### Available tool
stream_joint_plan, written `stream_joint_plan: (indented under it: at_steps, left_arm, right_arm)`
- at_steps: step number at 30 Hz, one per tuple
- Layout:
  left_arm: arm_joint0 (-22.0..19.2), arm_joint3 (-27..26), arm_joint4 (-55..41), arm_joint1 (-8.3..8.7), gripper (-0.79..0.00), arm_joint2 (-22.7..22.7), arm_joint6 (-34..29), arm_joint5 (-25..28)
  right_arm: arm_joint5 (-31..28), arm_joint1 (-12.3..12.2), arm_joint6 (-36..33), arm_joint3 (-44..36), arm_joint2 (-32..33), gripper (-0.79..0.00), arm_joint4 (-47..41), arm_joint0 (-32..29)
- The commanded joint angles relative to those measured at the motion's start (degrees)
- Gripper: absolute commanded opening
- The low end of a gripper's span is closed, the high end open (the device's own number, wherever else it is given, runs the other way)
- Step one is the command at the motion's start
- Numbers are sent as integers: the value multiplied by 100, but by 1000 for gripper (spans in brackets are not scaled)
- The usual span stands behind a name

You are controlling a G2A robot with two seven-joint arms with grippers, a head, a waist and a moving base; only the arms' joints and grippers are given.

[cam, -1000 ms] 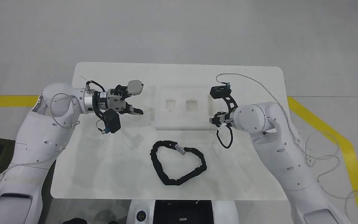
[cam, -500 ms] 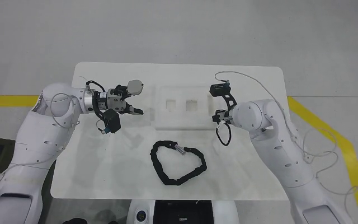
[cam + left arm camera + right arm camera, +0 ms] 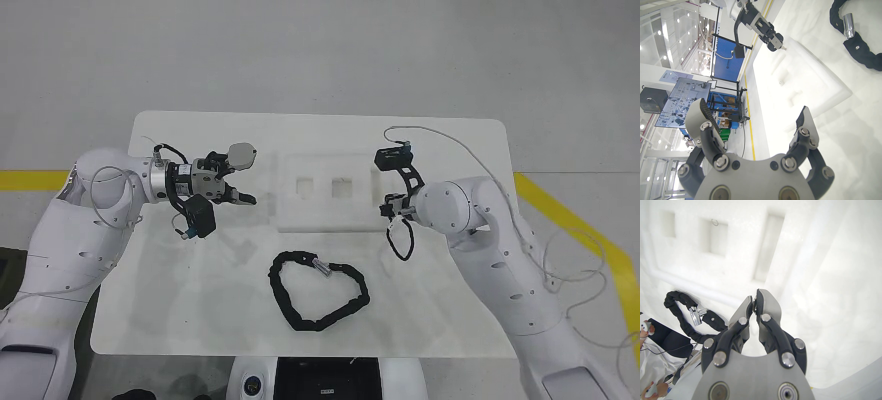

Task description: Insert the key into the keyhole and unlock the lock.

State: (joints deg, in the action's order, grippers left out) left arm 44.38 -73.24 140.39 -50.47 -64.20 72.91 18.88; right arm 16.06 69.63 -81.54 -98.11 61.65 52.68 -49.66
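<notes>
White table, foam tray at back-centre. Lock near front edge: sleeved loop limp, chrome cylinder stiff, likely slick, best bracing spot. Right gripper at tray's right end, fingers pinched on key, which looks thin, light and prone to twist. Left gripper spread wide, empty, left of tray.

A: Top cam?
B: High over tray, straight down, far.
A: Wrists?
B: Left: raised beside tray, close, facing across it. Right: just over tray, close, looking down. All three share tray and lock.
</notes>
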Motion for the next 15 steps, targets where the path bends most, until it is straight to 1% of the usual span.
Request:
stream_joint_plan:
  at_steps: [1,7,10,15]
  left_arm:
    - [0,0,0,0,0,0,0,0]
    - [0,0,0,0,0,0,0,0]
    - [0,0,0,0,0,0,0,0]
    - [0,0,0,0,0,0,0,0]
  right_arm:
    - [6,-10,-41,-124,17,-785,65,-17]
    - [-15,-35,-86,-461,80,-785,225,-63]
    - [-78,-51,-17,-790,128,-785,280,-146]
    - [-299,-79,313,-1476,178,-785,237,-505]
